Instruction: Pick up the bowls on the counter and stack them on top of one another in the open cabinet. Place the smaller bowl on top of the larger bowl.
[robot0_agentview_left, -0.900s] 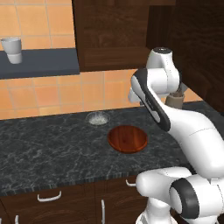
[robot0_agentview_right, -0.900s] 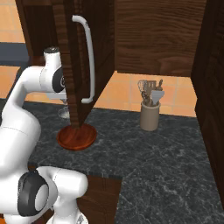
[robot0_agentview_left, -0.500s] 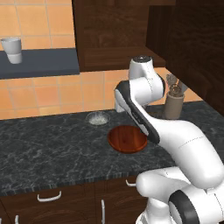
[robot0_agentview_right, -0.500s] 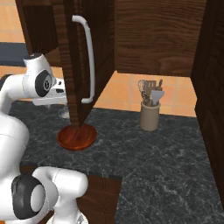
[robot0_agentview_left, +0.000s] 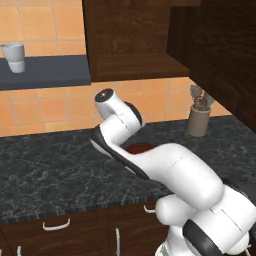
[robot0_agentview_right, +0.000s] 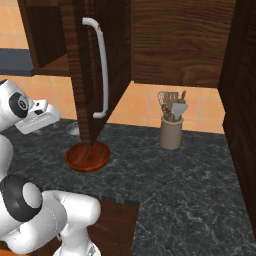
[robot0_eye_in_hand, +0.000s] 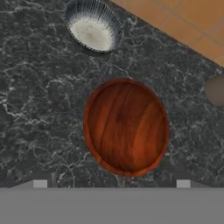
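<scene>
The larger bowl (robot0_eye_in_hand: 126, 127), reddish-brown wood, lies on the dark marbled counter (robot0_eye_in_hand: 39, 113) in the middle of the hand view. The smaller bowl (robot0_eye_in_hand: 93, 29), glassy grey-white, sits apart from it, beyond its rim. My gripper (robot0_eye_in_hand: 111, 183) is open and looks down at a slant from the left of the wooden bowl, holding nothing. In the right base view the wooden bowl (robot0_agentview_right: 88, 156) rests below the cabinet door, and the small bowl (robot0_agentview_right: 73, 129) peeks out behind that door. A sliver of the wooden bowl (robot0_agentview_left: 141, 147) shows behind my arm. The open cabinet (robot0_agentview_left: 135, 67) has a bare wooden shelf board.
The open cabinet door (robot0_agentview_right: 97, 75) with its white handle hangs just above the wooden bowl. A brown utensil pot (robot0_agentview_right: 171, 131) stands on the counter to the right. A white cup (robot0_agentview_left: 14, 57) sits on the slate-blue wall shelf (robot0_agentview_left: 47, 72).
My arm has swung left and bent down over the counter, bringing the hand low to the left of the wooden bowl. The bowls have not moved.
</scene>
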